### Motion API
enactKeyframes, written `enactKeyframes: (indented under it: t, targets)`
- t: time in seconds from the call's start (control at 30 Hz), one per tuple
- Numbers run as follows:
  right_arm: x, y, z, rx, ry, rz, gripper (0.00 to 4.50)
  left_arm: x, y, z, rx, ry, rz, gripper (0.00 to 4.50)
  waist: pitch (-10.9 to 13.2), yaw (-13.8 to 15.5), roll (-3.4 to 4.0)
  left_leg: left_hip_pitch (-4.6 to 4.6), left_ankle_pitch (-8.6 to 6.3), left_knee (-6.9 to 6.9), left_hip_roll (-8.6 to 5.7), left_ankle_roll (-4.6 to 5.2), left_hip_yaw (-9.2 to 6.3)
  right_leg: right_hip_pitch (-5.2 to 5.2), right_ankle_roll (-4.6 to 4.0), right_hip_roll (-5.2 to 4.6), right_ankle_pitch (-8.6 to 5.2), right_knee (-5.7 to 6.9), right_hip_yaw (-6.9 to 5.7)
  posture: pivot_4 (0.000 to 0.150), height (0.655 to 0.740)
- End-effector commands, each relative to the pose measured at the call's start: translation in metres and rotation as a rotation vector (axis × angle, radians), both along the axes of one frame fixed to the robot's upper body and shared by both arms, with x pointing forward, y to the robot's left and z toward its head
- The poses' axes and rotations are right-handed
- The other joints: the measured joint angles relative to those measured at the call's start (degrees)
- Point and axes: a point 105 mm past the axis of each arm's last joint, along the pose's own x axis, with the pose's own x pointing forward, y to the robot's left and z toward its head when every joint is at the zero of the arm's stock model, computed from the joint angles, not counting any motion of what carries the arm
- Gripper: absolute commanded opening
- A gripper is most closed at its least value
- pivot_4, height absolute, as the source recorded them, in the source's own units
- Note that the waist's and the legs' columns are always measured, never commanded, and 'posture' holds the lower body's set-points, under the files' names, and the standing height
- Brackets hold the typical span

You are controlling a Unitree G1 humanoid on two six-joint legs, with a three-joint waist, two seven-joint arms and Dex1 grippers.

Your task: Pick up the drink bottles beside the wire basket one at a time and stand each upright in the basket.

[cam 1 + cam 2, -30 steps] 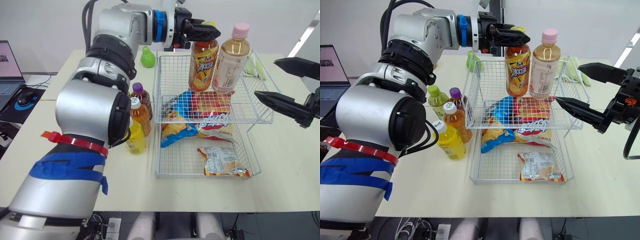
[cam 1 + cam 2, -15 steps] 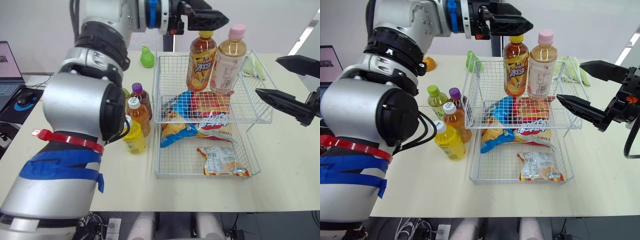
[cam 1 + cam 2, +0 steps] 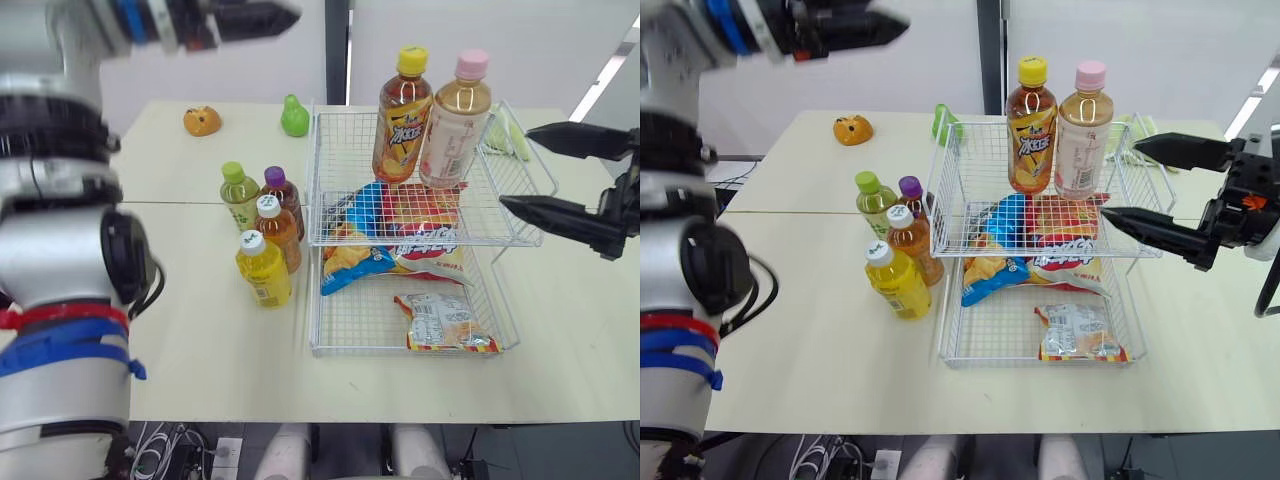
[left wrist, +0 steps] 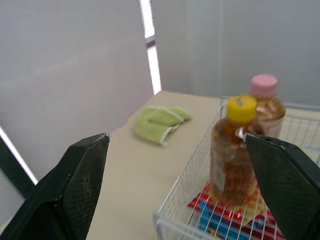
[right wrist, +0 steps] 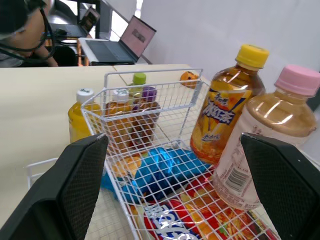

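The basket [image 3: 316, 170] stands mid-worktop [image 3: 200, 340], with two tiers. In its upper tier a yellow-cap bottle [image 3: 405, 120] and a pink-cap bottle [image 3: 455, 125] stand upright side by side, with snack bags [image 3: 400, 240] in the tier below. Another bag [image 3: 440, 322] lies in the lower tier.

Just left of the basket four bottles stand in a tight cluster. The green-cap bottle [image 3: 238, 195] and purple-cap bottle [image 3: 278, 190] are at the back. The white-cap bottle [image 3: 278, 232] is in front of them, and the yellow bottle [image 3: 264, 270] is nearest the front edge.

A pear [image 3: 294, 117] and an orange toy [image 3: 202, 121] sit near the far edge. A green cloth [image 4: 159, 122] lies behind the basket.

The left claw [image 3: 280, 16] hangs high above the far edge, spread wide and empty. The right claw [image 3: 517, 167] hovers at the basket's right side, fingers wide apart, holding nothing.
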Motion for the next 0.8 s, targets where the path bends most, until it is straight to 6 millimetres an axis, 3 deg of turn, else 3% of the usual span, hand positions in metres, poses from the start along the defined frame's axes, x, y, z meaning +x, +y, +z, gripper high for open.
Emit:
enactKeyframes:
  t: [0.03, 0.23, 0.4, 0.53, 0.8]
  targets:
    - [-0.002, 0.007, 0.012, -0.013, -0.050, 0.062, 4.50, -0.026, 0.024, 0.019, 0.005, -0.147, 0.111, 4.49, 0.00, -0.38, -0.01, -0.01, 0.03, -0.01, 0.01, -0.04, 0.01, -0.03, -0.02, 0.00, 0.01, -0.01, 0.02, 0.150, 0.7400]
    - [0.006, 0.024, 0.013, -0.037, -0.037, 0.113, 4.50, -0.048, 0.078, -0.012, -0.038, -0.081, 0.301, 4.49, -0.03, -0.68, 0.05, 0.02, 0.07, -0.05, 0.03, -0.13, 0.02, -0.03, -0.03, 0.00, 0.01, -0.07, 0.05, 0.150, 0.7400]
    - [0.015, 0.035, 0.011, -0.056, -0.041, 0.095, 4.50, -0.064, 0.113, -0.058, -0.011, -0.024, 0.403, 4.49, -0.05, -0.23, 0.08, 0.05, 0.04, -0.06, 0.03, -0.07, -0.02, 0.00, -0.07, -0.02, 0.03, -0.07, 0.00, 0.150, 0.7400]
    - [0.011, 0.042, 0.006, -0.066, -0.029, 0.153, 4.50, -0.074, 0.125, -0.087, 0.007, 0.035, 0.430, 4.49, -0.04, 0.75, 0.07, 0.04, 0.03, -0.05, 0.03, -0.07, -0.03, 0.00, -0.10, -0.04, 0.05, -0.08, -0.01, 0.150, 0.7400]
    - [0.010, 0.044, 0.001, -0.069, 0.006, 0.171, 4.50, -0.081, 0.126, -0.115, -0.003, 0.067, 0.434, 4.49, -0.05, 1.30, 0.07, 0.06, 0.03, -0.08, 0.03, -0.07, -0.03, 0.02, -0.12, -0.08, 0.06, -0.12, -0.02, 0.150, 0.7400]
